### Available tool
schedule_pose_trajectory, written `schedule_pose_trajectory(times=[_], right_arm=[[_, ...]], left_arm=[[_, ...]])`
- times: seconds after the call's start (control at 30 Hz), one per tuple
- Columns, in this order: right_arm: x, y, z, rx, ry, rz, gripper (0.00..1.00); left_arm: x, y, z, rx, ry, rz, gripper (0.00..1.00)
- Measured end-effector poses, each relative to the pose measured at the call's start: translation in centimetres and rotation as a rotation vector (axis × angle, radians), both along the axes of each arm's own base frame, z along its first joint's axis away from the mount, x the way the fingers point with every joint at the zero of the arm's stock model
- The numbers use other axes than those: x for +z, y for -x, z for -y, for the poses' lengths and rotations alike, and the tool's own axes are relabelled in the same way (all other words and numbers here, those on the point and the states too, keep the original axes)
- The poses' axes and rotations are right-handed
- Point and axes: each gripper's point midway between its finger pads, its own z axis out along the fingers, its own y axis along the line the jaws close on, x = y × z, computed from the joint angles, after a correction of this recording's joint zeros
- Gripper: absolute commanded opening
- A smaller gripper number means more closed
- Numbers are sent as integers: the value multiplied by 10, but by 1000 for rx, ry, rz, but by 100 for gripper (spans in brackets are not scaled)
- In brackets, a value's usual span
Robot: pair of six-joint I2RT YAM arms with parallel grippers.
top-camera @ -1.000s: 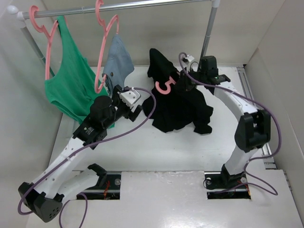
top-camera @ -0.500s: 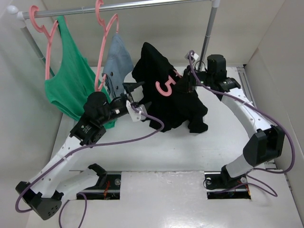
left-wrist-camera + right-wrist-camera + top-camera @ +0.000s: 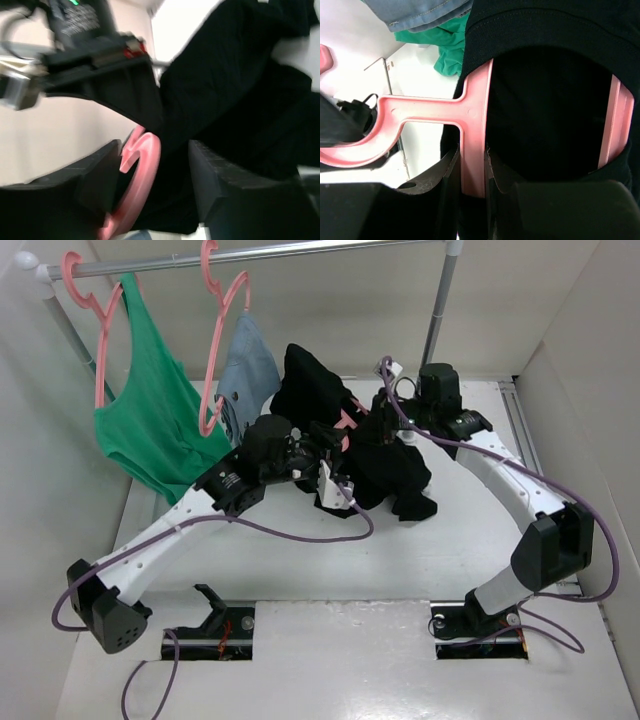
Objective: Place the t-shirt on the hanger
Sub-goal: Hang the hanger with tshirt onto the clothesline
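Note:
The black t-shirt [image 3: 385, 455] hangs bunched on the pink hanger [image 3: 347, 423], lifted above the table between the two arms. My right gripper [image 3: 383, 425] is shut on the hanger's pink frame [image 3: 472, 130], with the t-shirt [image 3: 550, 100] draped round it. My left gripper [image 3: 325, 445] is open. In the left wrist view the hanger's hook [image 3: 142, 167] lies between its fingers [image 3: 225, 185], near the left one, with the t-shirt [image 3: 240, 90] behind. Most of the hanger is hidden under the cloth.
A metal rail [image 3: 300, 252] crosses the back on an upright post [image 3: 440, 300]. From it hang a green tank top [image 3: 150, 410] and a blue-grey garment [image 3: 250, 365] on pink hangers, close to the left of the t-shirt. White walls stand on both sides.
My left gripper has swung right from beside the green top to the hanger's hook. My right gripper has raised the hanger and shifted it left, and the t-shirt has lifted and bunched.

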Motion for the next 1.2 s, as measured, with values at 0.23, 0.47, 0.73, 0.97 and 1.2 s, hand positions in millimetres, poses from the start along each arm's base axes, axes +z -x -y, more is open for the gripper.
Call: schedule_pose_trajectory(times=[0.23,0.47,0.73,0.97,1.2], right_arm=[[-1,0,-2,-8,2,-7,0],[-2,0,-2,0,17,20,40],[-2,-15,25,-33,251,238,89],[14,3,66,-82,406,400,92],[32,15,79,-74,453,532,90]], left_arm=[[3,-17,-5,62,-47,85,0],[8,-18,-6,88,-47,58,0],[16,-30,-10,147,-51,-124,0],[-5,-30,-13,157,-98,-222,0],[-9,-25,-12,134,-107,-245,0]])
